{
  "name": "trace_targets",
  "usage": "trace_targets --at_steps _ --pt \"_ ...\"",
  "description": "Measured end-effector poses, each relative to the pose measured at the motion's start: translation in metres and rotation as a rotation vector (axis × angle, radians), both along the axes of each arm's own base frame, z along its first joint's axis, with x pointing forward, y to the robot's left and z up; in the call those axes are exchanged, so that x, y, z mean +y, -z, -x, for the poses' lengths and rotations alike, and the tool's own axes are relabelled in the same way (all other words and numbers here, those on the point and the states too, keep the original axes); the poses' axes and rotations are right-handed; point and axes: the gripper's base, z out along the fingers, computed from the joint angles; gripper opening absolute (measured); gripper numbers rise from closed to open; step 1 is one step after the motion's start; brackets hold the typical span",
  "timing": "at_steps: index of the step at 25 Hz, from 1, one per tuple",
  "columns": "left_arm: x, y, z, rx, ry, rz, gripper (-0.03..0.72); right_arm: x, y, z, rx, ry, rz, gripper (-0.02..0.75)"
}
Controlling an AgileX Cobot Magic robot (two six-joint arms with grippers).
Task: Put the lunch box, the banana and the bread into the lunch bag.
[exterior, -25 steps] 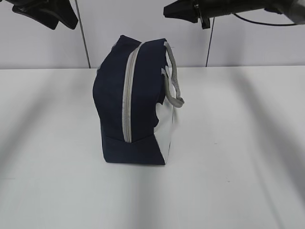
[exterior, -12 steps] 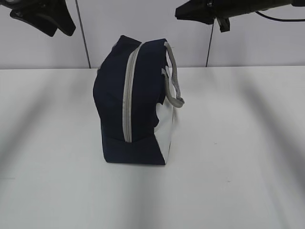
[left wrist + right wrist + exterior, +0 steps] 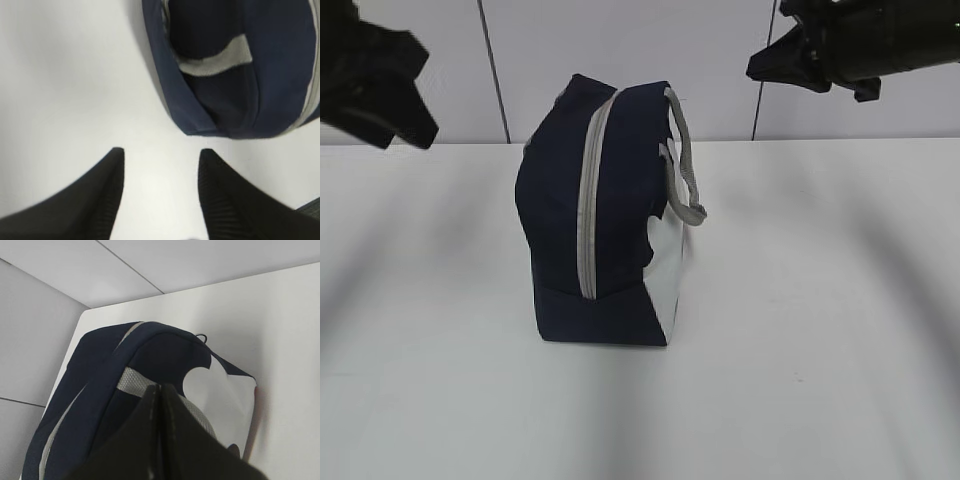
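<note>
The lunch bag (image 3: 600, 215) stands upright on the white table (image 3: 800, 330), and its grey zipper (image 3: 588, 210) runs closed from the top down the navy end that faces me. A grey handle (image 3: 685, 170) hangs in a loop over the white side panel (image 3: 668, 270).

The left gripper (image 3: 160, 155) is in the air above the table, its two black fingers (image 3: 107, 190) apart with nothing between them — only bare table shows in the gap. From this gripper the bag lies ahead and a little to the right, near but not touching; I see there the navy fabric and a second grey strap (image 3: 215, 60).

The right gripper (image 3: 160, 387) is also in the air, higher than the bag and off to its right side in the exterior view. Its fingers are pressed together, edge to edge, and they hold nothing. The bag is below and in front of this gripper, with the white panel and the handle closest to it.

The lunch box, the banana and the bread I cannot see in any view — whether they are inside the bag I cannot tell.
</note>
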Motion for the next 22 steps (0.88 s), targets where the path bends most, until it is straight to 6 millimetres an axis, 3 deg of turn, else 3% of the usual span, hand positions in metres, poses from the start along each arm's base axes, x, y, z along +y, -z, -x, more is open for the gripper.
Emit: trace_targets --at_steps 4,10,16,22 --pt "0.011 0.012 0.045 -0.022 -0.018 0.008 0.351 -0.001 0.002 0.02 0.035 0.02 -0.015 -0.016" --pt "0.028 0.015 0.115 -0.105 -0.028 0.034 0.359 0.0 0.005 0.042 0.059 0.005 -0.01 -0.016" --pt "0.045 0.02 0.178 -0.218 -0.027 0.045 0.489 -0.003 -0.015 0.076 -0.028 0.016 0.034 -0.016" --pt "0.057 0.027 0.225 -0.353 -0.029 0.062 0.517 -0.004 -0.02 0.106 -0.051 0.032 0.042 -0.016"
